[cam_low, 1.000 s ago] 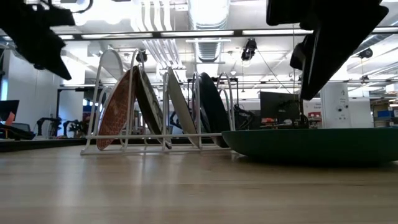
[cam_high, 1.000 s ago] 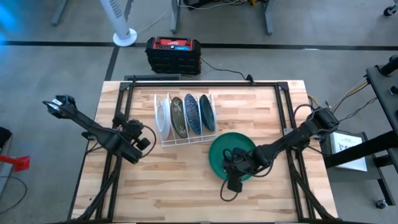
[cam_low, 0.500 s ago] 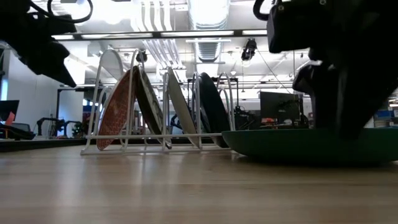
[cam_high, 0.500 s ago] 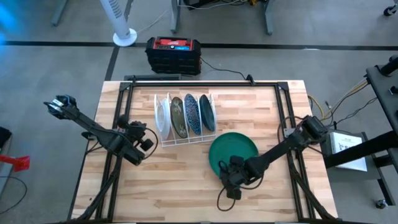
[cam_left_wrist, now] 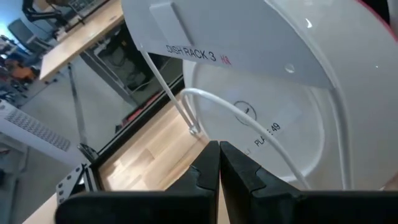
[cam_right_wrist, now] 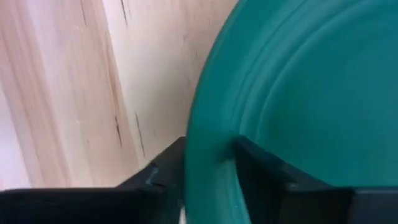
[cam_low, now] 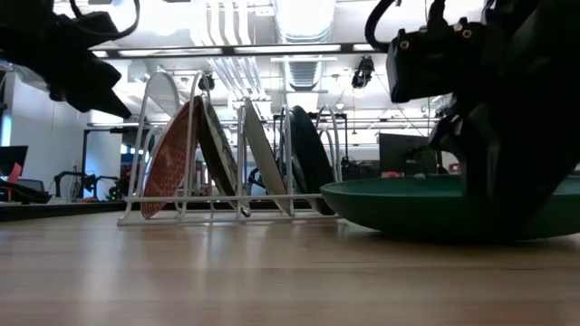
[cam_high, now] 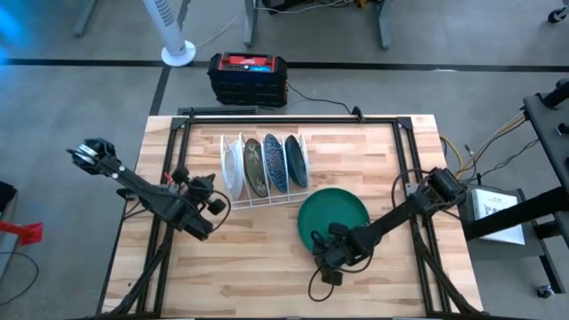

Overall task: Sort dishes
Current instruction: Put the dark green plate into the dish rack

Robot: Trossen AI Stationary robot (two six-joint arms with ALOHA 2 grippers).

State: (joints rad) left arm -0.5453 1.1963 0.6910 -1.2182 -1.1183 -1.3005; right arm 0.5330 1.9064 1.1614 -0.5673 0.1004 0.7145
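A dark green plate [cam_high: 333, 213] lies on the wooden table, right of a white wire rack [cam_high: 264, 197]. The rack holds several plates on edge: a red-pink one with a white back [cam_high: 231, 167], a greyish-brown one [cam_high: 253, 167] and two dark blue ones [cam_high: 284, 163]. My right gripper [cam_high: 332, 251] is at the green plate's near rim, closing on it. My left gripper [cam_high: 210, 207] is shut and empty, just left of the rack's near left corner. Its wrist view faces the white plate back [cam_left_wrist: 292, 106] through the rack's wire. My right gripper straddles the green plate's near rim [cam_right_wrist: 208, 146] with its two fingers, one finger [cam_right_wrist: 165, 171] outside the rim and one [cam_right_wrist: 264, 171] on the plate's inner face. It comes from the table's right side, slanting down. The plate's underside [cam_low: 435, 226] rests on the table.
A black metal frame [cam_high: 293, 120] runs along the table's far edge and down both sides. A black and red box [cam_high: 248, 78] and a fan base [cam_high: 178, 53] stand on the floor beyond the table. Bare wood lies near the front edge.
My right gripper has come down and toward the table's near edge, from over the green plate to its near rim. In the low view the plate now shows some of its inner face, slightly tipped. My left gripper has moved toward the rack, to the right.
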